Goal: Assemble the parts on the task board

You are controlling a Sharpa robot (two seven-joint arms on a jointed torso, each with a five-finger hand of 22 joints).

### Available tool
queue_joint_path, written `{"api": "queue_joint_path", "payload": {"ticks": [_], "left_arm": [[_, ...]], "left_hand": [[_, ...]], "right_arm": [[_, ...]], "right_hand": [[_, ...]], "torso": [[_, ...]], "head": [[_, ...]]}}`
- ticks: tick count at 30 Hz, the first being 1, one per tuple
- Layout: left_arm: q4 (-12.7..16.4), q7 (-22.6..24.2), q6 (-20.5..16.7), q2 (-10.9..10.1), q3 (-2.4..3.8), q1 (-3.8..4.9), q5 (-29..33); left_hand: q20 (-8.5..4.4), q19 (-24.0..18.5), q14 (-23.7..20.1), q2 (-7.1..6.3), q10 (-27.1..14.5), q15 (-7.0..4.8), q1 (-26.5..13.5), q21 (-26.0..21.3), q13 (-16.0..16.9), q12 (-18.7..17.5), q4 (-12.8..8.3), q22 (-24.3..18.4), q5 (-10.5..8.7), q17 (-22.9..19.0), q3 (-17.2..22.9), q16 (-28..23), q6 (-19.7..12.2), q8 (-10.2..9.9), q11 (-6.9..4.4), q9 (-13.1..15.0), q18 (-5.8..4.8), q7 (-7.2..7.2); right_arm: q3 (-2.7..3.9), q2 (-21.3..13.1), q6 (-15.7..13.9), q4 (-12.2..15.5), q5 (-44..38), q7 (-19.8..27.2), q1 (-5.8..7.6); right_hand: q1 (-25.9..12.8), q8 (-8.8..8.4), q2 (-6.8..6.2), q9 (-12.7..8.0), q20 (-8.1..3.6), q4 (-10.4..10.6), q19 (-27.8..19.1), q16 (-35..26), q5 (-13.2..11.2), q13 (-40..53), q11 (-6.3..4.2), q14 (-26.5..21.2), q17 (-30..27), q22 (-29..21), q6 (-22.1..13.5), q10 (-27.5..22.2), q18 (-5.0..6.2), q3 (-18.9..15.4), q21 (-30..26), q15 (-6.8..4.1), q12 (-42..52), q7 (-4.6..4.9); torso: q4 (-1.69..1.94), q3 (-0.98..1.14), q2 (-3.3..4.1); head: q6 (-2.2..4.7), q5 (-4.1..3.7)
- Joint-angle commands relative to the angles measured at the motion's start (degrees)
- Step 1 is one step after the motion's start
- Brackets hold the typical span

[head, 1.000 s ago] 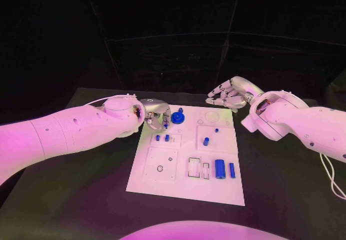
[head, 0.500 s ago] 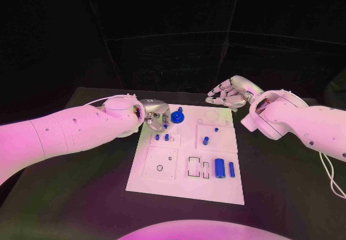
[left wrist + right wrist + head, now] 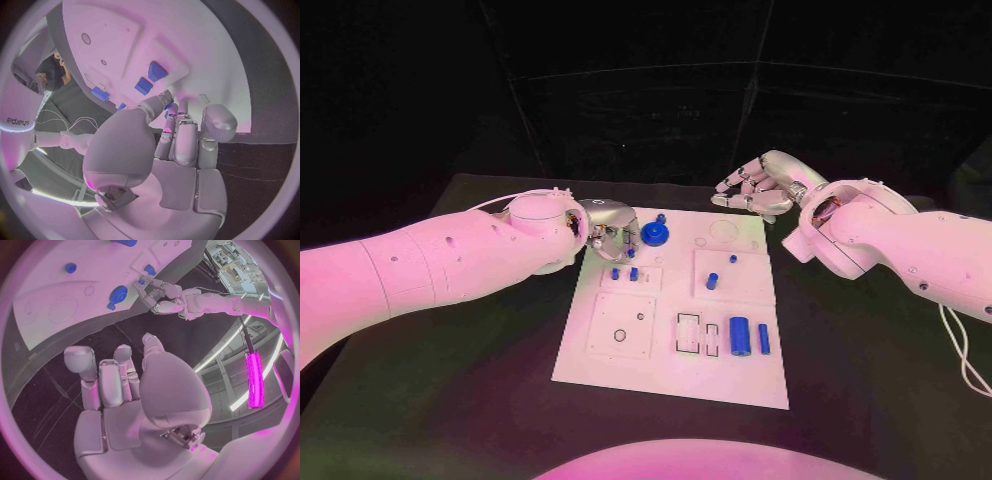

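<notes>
The white task board lies in the middle of the black table. My left hand hovers at the board's far left corner, and its thumb and fingertips are parted above a small blue peg. Beside it a round blue knobbed part stands on the board and also appears in the right wrist view. Two short blue pegs stand just nearer. My right hand hangs above the far right corner, fingers loosely bent and holding nothing.
Two more blue pegs stand in the right middle plate. A blue cylinder and a blue bar lie near the board's front right. Bare black table surrounds the board.
</notes>
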Motion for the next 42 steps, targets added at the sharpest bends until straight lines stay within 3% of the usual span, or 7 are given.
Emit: {"api": "queue_joint_path", "payload": {"ticks": [1,14,19,26,30,37,42], "left_arm": [[-0.04,-0.83,0.69,0.02,0.02,0.08,0.13],[0.21,-1.28,-0.2,-0.62,0.03,0.08,0.32],[0.94,-0.38,-3.05,-2.48,0.08,0.09,3.97],[0.29,6.81,-6.73,-5.7,0.13,0.57,31.25],[0.63,13.18,-4.49,-7.68,0.13,0.74,47.24],[2.53,21.22,-4.43,-10.61,0.1,0.82,70.59],[4.7,24.24,-5.5,-11.38,0.07,0.75,77.76]], "left_hand": [[0.26,-0.3,1.11,-0.21,-0.54,0.54,-0.4,-0.31,-0.07,-0.53,0.05,-0.1,-0.28,-0.13,-0.28,-0.36,-0.71,-0.62,0.04,-0.03,-0.22,-0.04],[0.67,-1.28,0.85,-0.7,-2.95,0.96,-0.08,-3.73,-0.22,-3.36,0.03,-3.28,-0.31,-1.26,-1.51,-0.75,-3.37,-4.13,0.61,-0.04,0.48,0.16],[0.99,-1.83,0.78,-0.83,-5.43,1.35,0.53,-6.0,-0.24,-4.75,-0.13,-5.4,-0.3,-1.73,-2.81,-0.88,-4.48,-5.5,1.12,0.01,0.88,0.53],[1.66,-8.76,-6.03,-0.05,-4.63,2.02,0.86,-22.55,0.19,-2.98,0.71,-20.32,-0.21,-18.83,-4.82,-11.84,-2.46,-5.54,1.75,0.22,3.7,1.85],[2.16,-11.94,-13.31,0.36,-5.84,2.48,1.51,-25.97,0.02,-2.17,0.56,-22.34,-0.3,-31.72,-5.57,-20.75,-2.38,-6.03,2.25,0.13,3.76,2.28],[2.73,-14.11,-16.66,1.14,-7.03,2.93,1.03,-29.16,0.17,-0.56,1.17,-24.54,-0.25,-33.85,-8.29,-22.44,-1.13,-5.58,2.39,0.3,3.79,2.32],[2.48,-13.67,-16.73,2.41,-4.06,2.55,0.88,-29.83,0.71,2.21,1.64,-25.29,-0.2,-34.51,-8.78,-22.01,0.14,-4.75,1.82,0.37,3.87,1.97]], "right_arm": [[0.04,0.02,0.19,0.01,0.11,0.36,0.1],[0.04,-0.18,0.77,-0.97,-0.05,-0.28,0.1],[0.03,-0.62,2.85,-2.08,-4.69,-0.43,0.06],[0.0,-1.96,5.65,-2.47,-13.8,-1.07,-0.56],[-0.02,-2.64,6.81,-1.96,-20.95,-1.9,-1.41],[-0.03,-3.07,7.35,-0.17,-32.98,-3.64,-3.75],[-0.04,-2.67,6.63,0.81,-35.85,-4.02,-4.96]], "right_hand": [[-0.05,0.19,0.58,-0.03,0.06,0.27,-0.52,-0.37,0.27,-0.05,-0.06,1.72,-0.08,-0.05,-0.48,-0.36,0.93,0.04,-0.38,-0.17,-0.13,0.0],[1.63,0.44,0.98,0.0,0.33,0.97,-3.77,-11.36,0.06,-11.45,0.39,-2.34,-11.99,-8.16,-0.92,-7.78,2.22,-0.04,-5.66,0.06,-11.7,0.18],[6.94,1.03,1.35,0.02,0.21,-0.39,-2.81,-19.99,-6.09,-22.34,0.55,-2.59,-19.67,-8.66,0.72,-8.45,2.18,1.71,-6.45,0.12,-24.06,0.4],[12.01,1.35,0.44,0.0,0.09,-2.44,-2.15,-22.69,-9.32,-30.62,0.4,-1.72,-21.62,-8.54,3.27,-6.66,2.12,4.3,-6.62,-0.06,-33.36,-0.11],[12.79,0.75,-0.47,-0.14,0.23,-2.58,-1.93,-22.89,-9.76,-34.19,0.53,-1.24,-21.38,-8.37,4.22,-6.03,2.03,5.34,-6.6,0.07,-36.82,-0.21],[13.35,-0.28,-1.59,-0.23,0.43,-2.72,-2.05,-23.62,-10.81,-37.55,0.79,-1.09,-21.71,-8.74,4.43,-6.34,2.07,6.26,-6.91,0.34,-39.76,-0.39],[13.95,-2.51,-2.09,-0.21,1.09,-2.84,-1.79,-24.29,-12.26,-41.09,1.86,-1.0,-21.98,-8.75,2.81,-6.12,2.01,7.84,-6.9,0.99,-42.43,1.16]], "torso": [[0.03,0.01,-0.02],[0.02,-0.05,-0.02],[-0.02,-0.07,-0.13],[-0.01,0.01,-0.32],[-0.16,-0.14,-0.34],[-0.09,-0.13,-0.62],[0.03,-0.3,-0.56]], "head": [[-0.01,-0.05],[0.15,-0.16],[0.34,-0.43],[0.76,-1.08],[1.22,-2.15],[1.29,-3.87],[1.29,-4.71]]}}
